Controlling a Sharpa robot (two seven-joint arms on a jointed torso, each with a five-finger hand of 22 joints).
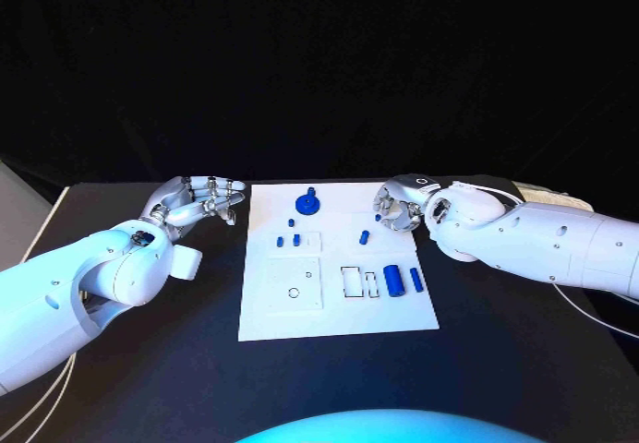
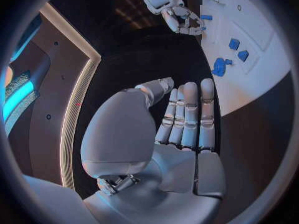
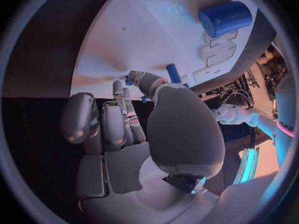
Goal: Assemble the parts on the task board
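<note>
white task board flat in the middle of the black table, small blue parts spread over its far and right portions. near the far edge, a round blue part with a stem; just nearer, a tiny blue peg, then a pair of small blue pieces beside a square recess. toward the right, a short blue pin on its side; lower right, a thick blue cylinder lying flat with a slimmer blue rod just beside it (both next to the narrow rectangular slots).

left hand off the board's far-left corner, over the table, palm sideways — fingers straight and side by side, nothing in them, clear of the board.

right hand at the board's far-right corner, fingers curled in toward the surface. in the right wrist view, a small blue piece showing right at the fingertips — pinched or merely close behind, cannot tell.
</note>
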